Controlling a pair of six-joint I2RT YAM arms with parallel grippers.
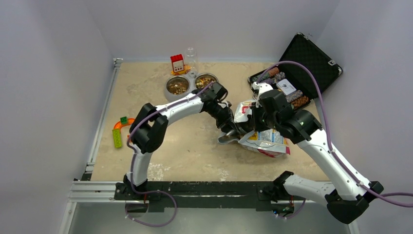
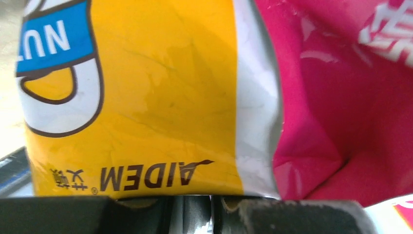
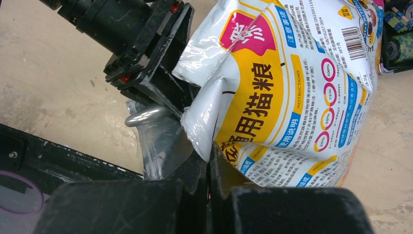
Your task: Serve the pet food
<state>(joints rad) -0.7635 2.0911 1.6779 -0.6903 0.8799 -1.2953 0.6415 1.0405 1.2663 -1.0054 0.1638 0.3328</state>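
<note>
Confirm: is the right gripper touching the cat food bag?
Touching. The right wrist view shows the right gripper closed on the lower edge of the cat food bag, with the film pinched between its fingers.

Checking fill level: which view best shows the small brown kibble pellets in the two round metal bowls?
Top external: only it shows the kibble in both bowls, small. Wrist views show mostly the yellow-and-white printed bag, no kibble.

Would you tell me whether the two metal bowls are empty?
Not empty: the top view shows brown kibble in the left bowl and the right bowl.
</note>
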